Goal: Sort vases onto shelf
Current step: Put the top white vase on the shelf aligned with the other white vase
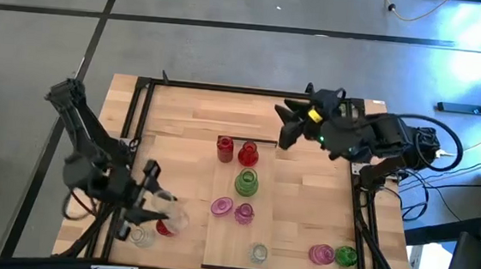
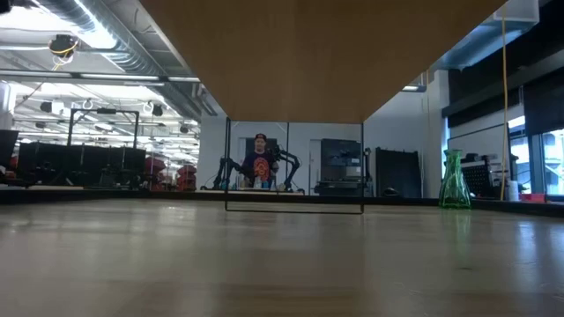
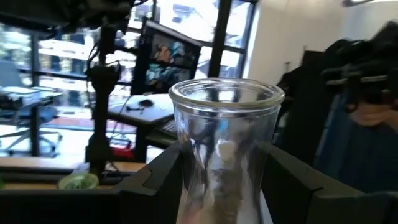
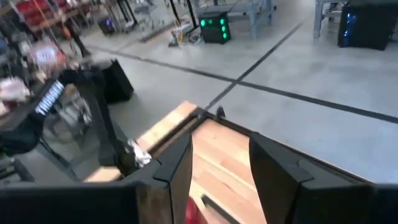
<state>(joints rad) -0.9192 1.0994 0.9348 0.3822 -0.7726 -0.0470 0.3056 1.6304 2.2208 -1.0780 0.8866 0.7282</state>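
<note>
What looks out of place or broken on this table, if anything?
Nothing looks broken or spilled. Some vases just stand off the shelf: a pink vase and a green vase to its right, a red vase and a clear vase to its left, near a second clear vase held by the left gripper.

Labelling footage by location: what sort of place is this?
Probably a robotics lab or workshop: bare concrete floor, another robot arm rig behind a person, exposed ceiling ducts.

Left gripper (image 1: 151, 198) low at near-left, seemingly gripping, right gripper (image 1: 286, 125) raised, jaws parted
</note>
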